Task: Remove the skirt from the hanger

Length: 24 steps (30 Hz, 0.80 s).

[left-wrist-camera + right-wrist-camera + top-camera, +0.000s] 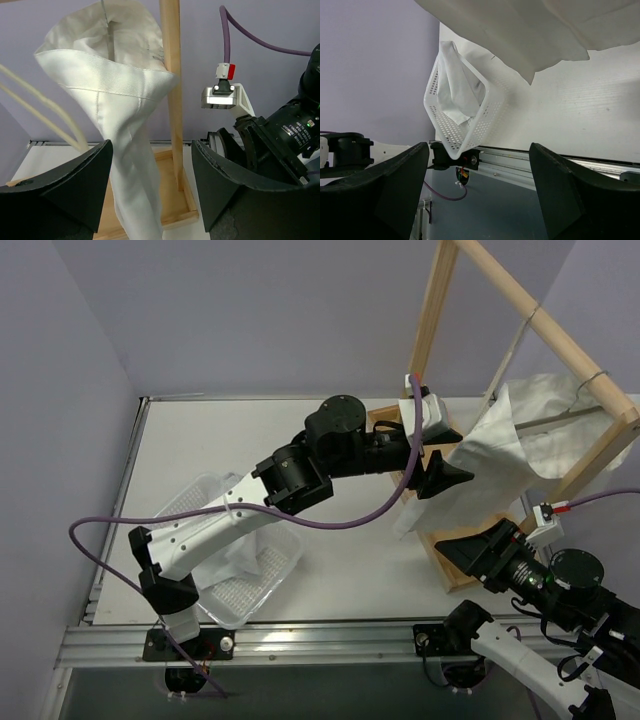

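The left tool [452, 473] stands wide open and grips nothing. In its wrist view the two black fingers [75, 185] are spread well apart, and the white skirt [115, 90] hangs in the gap ahead of them, with neither finger pressed on the cloth. Just beyond that tool, to its right, rises an upright post of the wooden rack [170, 75].

From above, the skirt [510, 435] hangs from a hanger [565, 418] on the rack's [430, 310] sloping top bar, straight in front of the left tool, its lower edge falling toward the rack's base.

The right tool [472, 546] sits below the skirt, near the rack's base, jaws wide and empty. In its wrist view the skirt's hem [530, 35] droops above the tool [480, 190], clear of both fingers.

Well behind the left tool, under that arm, a white perforated basket [290, 550] rests on the worktop [230, 440] with a white cloth [235, 555] inside it. The right wrist view shows the basket [440, 115] and cloth [460, 90] well ahead of that tool.
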Tool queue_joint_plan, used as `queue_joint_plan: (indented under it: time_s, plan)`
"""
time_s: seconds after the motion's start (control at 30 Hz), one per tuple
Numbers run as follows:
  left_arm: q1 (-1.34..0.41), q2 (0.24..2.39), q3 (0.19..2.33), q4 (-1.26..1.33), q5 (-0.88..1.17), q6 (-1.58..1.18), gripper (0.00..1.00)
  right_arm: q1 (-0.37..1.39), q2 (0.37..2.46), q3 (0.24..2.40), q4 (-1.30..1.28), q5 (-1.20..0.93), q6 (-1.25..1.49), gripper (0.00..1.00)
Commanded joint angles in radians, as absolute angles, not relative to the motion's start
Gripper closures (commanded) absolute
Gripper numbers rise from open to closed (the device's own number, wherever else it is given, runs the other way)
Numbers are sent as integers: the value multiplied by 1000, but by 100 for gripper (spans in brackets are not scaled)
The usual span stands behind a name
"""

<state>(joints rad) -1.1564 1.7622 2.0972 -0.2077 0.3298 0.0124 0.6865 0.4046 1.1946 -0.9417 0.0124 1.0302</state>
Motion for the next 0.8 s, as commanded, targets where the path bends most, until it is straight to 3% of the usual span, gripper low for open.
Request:
queue_joint_plan:
  time_s: [0.0, 0.33, 0.77]
  plan:
    - [-1172, 1822, 2187, -241, 351, 54, 27, 677, 416, 1227, -948, 34, 1034, 23]
    - [-1209, 2045, 2522, -390, 319, 72, 27, 663, 425, 1252, -972, 29, 1022, 23]
    - [-1220, 2056, 2479, -312, 209, 97, 27, 663, 399, 1272, -1015, 38, 1023, 23]
